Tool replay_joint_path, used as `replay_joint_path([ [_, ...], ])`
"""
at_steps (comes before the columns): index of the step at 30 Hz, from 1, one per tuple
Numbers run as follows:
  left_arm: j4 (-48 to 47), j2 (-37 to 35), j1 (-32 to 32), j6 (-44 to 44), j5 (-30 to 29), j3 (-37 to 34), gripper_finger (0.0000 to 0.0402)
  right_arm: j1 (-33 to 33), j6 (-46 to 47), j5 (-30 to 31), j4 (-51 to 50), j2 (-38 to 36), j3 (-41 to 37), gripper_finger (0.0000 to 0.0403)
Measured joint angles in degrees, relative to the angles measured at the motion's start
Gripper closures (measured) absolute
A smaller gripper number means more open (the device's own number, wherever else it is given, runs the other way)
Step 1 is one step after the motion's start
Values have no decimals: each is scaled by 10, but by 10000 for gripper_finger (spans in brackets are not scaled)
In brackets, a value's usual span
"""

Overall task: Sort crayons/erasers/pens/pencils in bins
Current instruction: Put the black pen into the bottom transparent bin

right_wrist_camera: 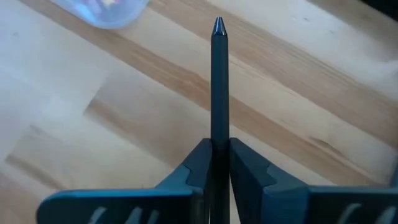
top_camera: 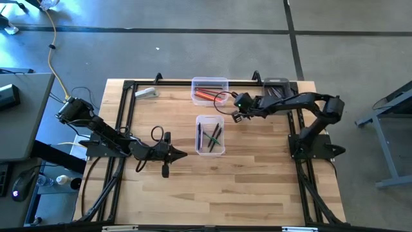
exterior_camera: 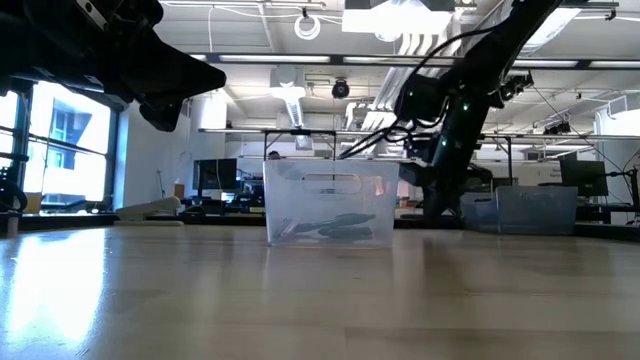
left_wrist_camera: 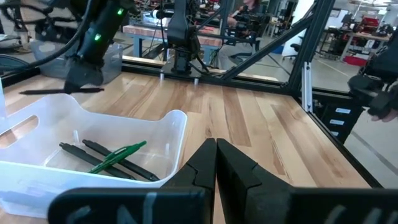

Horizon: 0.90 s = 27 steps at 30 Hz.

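Right gripper [right_wrist_camera: 219, 165] has its jaws closed on a dark pen [right_wrist_camera: 219, 81], which sticks straight out ahead of the fingers, tip forward, close to the bench [right_wrist_camera: 298, 93]. In the high view this gripper [top_camera: 234, 116] hangs above the bench between the 3 bins: the clear bin with red-orange crayons [top_camera: 210, 91] at the far edge, the smoky grey bin [top_camera: 277, 87] to its right, and the clear centre bin [top_camera: 210, 135] holding dark pens and 1 green pen [left_wrist_camera: 118, 157]. Left gripper [top_camera: 182, 154] is held well up just left of the centre bin, jaws fully closed, holding nothing. Judgement: the pen belongs with the others in the centre bin, so the next move is a short carry and drop. Risks: the grip sits near 1 end of a long thin body, so the pen could pivot or slip on a quick swing; released while held level above the narrow bin, it may bridge the rim or bounce out; released too near the crayon bin, it lands in the wrong sort. The parked left arm is close to the bin and could be clipped.
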Motion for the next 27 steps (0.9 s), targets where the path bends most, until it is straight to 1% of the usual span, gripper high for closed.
replay_joint_path([
  [4, 0, 0, 0, 0, 1, 0, 401, 23, -1, 14, -13, -38, 0, 372],
  [10, 0, 0, 0, 0, 0, 0, 401, 58, -9, 66, -41, -108, 0, 371],
  [15, 0, 0, 0, 0, 0, 0, 401, 76, -60, 78, -16, -155, 0, 371],
  [22, 0, 0, 0, 0, 0, 0, 401, 78, -175, 67, 88, -158, 1, 371],
  [25, 0, 0, 0, 0, 0, 0, 401, 75, -240, 55, 139, -151, 3, 371],
  [27, 0, 0, 0, 1, -1, 0, 401, 70, -274, 49, 146, -136, 20, 371],
])
